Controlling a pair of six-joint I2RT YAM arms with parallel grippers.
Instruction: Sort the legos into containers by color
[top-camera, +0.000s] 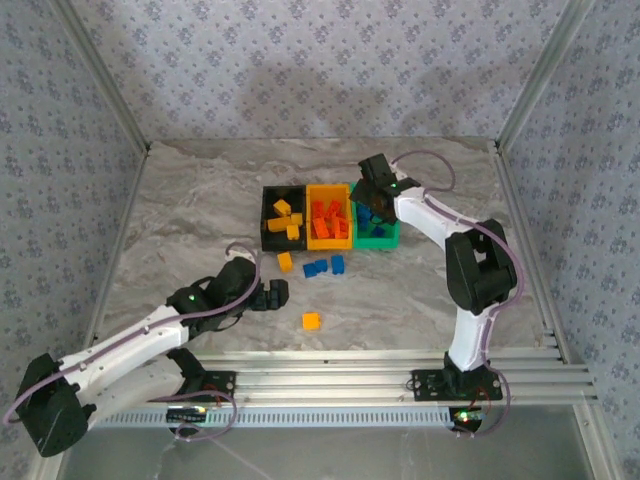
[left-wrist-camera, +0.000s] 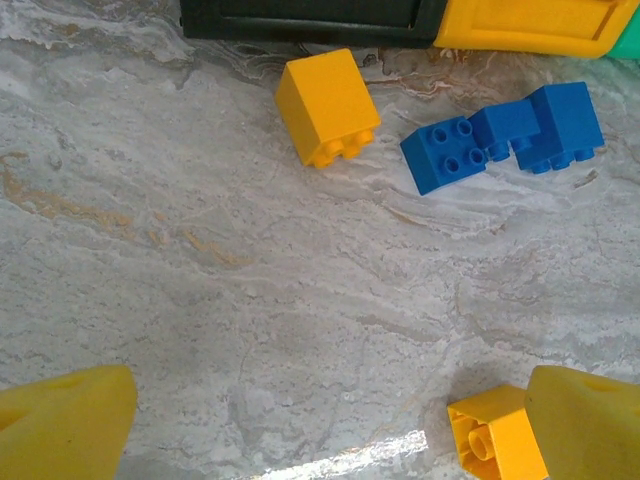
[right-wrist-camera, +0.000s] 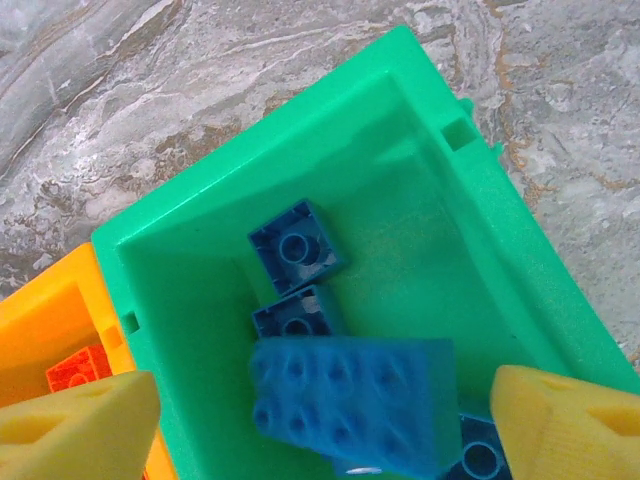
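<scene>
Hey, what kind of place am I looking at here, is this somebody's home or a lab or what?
Probably a robot test booth, not a home: patterned wall panels box in a marble-look table, and the left arm and right arm are bolted to aluminium rails at its near edge.

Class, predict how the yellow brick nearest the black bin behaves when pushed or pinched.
The yellow brick looks like hard plastic, so probably stiff when pinched. Its glossy faces may slip. Flat sides suggest it slides on the table rather than rolls.
</scene>
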